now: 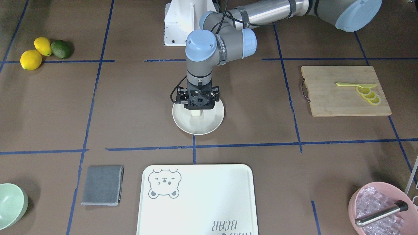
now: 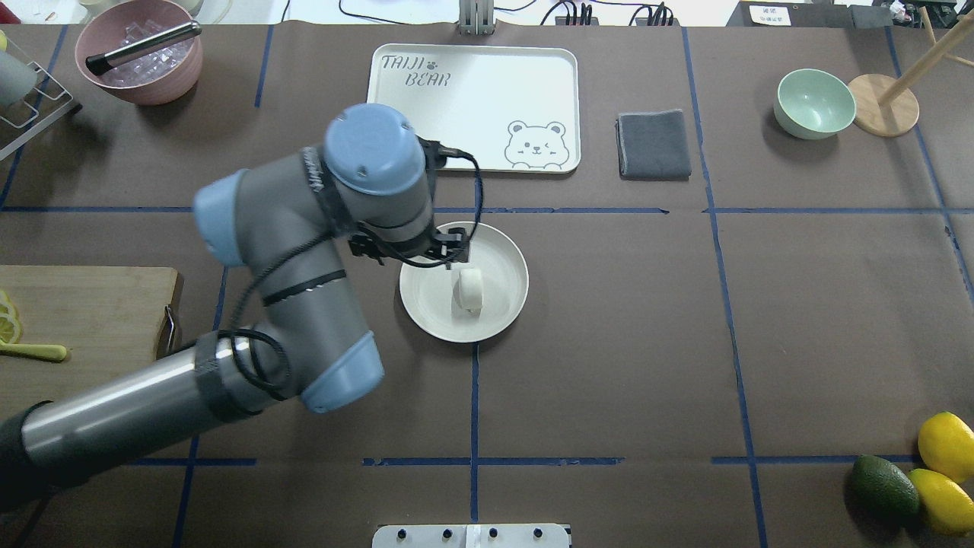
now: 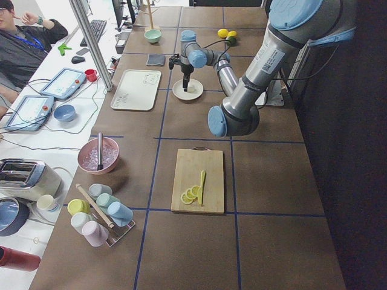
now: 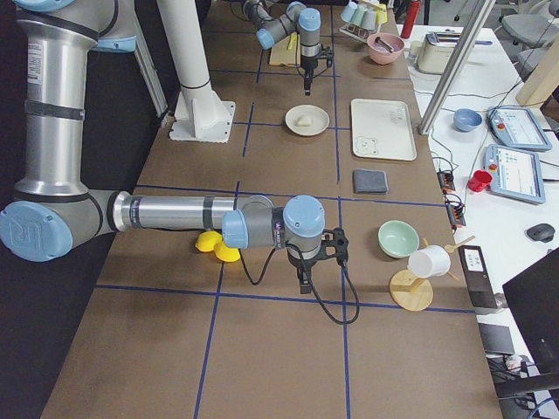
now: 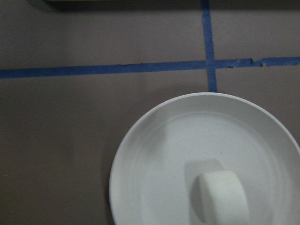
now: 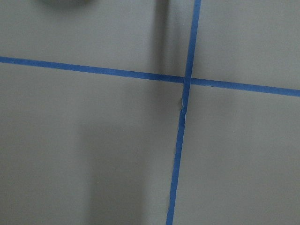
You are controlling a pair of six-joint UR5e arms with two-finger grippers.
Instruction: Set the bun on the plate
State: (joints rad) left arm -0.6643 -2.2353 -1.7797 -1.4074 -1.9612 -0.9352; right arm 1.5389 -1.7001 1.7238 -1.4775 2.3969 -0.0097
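Observation:
The small white bun (image 2: 468, 290) lies on its side near the middle of the round cream plate (image 2: 504, 259), touching nothing but the plate. My left gripper (image 2: 450, 262) hangs well above the plate's left part, open, with nothing between its fingers. From across the table the bun (image 1: 196, 113) peeks out below the left gripper (image 1: 198, 109) on the plate (image 1: 200, 129). The left wrist view looks down on the bun (image 5: 222, 197) and plate (image 5: 154, 154); no fingers show there. My right gripper (image 4: 303, 284) points down over bare table far from the plate; I cannot tell whether it is open or closed.
A bear-printed tray (image 2: 472, 106) and a grey folded cloth (image 2: 653, 144) lie beyond the plate. A mint bowl (image 2: 814, 103) stands far right, a pink bowl of ice (image 2: 141, 61) far left. A cutting board with lemon slices (image 1: 344, 91) and whole lemons with an avocado (image 2: 921, 472) sit at the edges.

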